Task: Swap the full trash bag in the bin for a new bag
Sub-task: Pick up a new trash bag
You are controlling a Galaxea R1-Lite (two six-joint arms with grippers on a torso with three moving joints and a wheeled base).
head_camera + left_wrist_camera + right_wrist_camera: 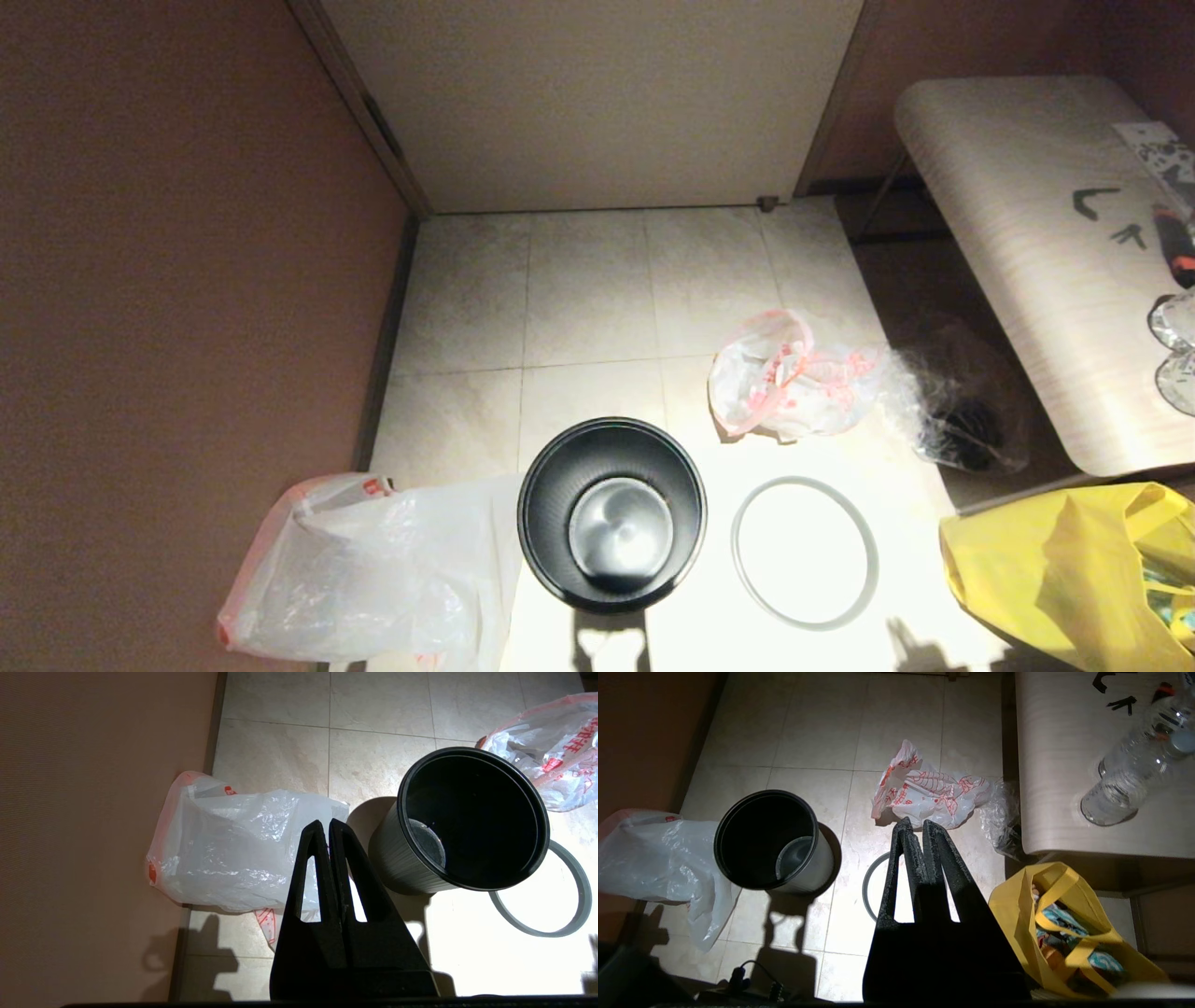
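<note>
The small round black bin (611, 513) stands empty on the tiled floor, its thin grey hoop (805, 551) lying beside it. The lumpy, red-printed full trash bag (789, 378) lies behind; the smooth translucent white new bag (373, 569) lies just left of the bin. Above the floor, the left gripper (325, 826) and right gripper (914, 826) have jaws together, holding nothing.

Your left tool (325, 823), a pair of long black tapering fingers, is pressed closed, tips together and nothing between them, hanging high above the floor and pointing down. Your right tool (915, 823), the same black two-fingered shape, is also closed and empty, held high. Neither arm shows in your head view.
</note>
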